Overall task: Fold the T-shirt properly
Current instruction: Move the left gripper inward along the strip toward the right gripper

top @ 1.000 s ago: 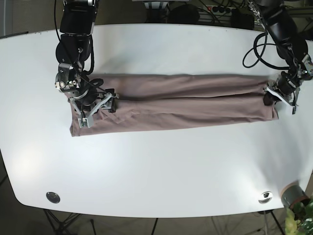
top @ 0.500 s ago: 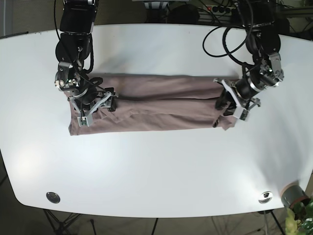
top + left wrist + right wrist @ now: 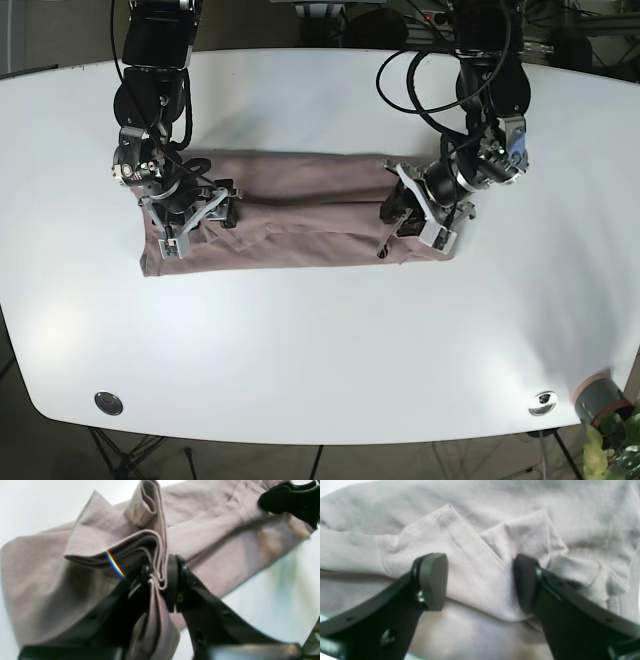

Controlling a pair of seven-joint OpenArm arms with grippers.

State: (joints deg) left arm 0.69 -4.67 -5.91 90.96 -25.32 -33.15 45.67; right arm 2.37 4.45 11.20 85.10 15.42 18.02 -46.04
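Note:
The mauve T-shirt (image 3: pixel 300 215) lies as a long folded band across the white table (image 3: pixel 320 340). My left gripper (image 3: pixel 402 216) is on the base view's right and is shut on the shirt's end. The left wrist view shows several cloth layers (image 3: pixel 155 555) pinched in that gripper (image 3: pixel 160 580), with that end lifted and doubled back over the band. My right gripper (image 3: pixel 200 215) is open over the shirt's other end. In the right wrist view its fingers (image 3: pixel 432 580) straddle a raised fold (image 3: pixel 480 562), and the gripper (image 3: pixel 480 582) holds nothing.
Two metal discs (image 3: pixel 108 403) (image 3: pixel 543 402) sit in the table near its front edge. A grey pot (image 3: pixel 598 395) and a plant stand off the front right corner. Cables hang from the arm at the back right (image 3: pixel 420 80).
My left gripper has carried the shirt's end leftward, from the table's far right to right of centre, so the band is shorter. The right arm has stayed put.

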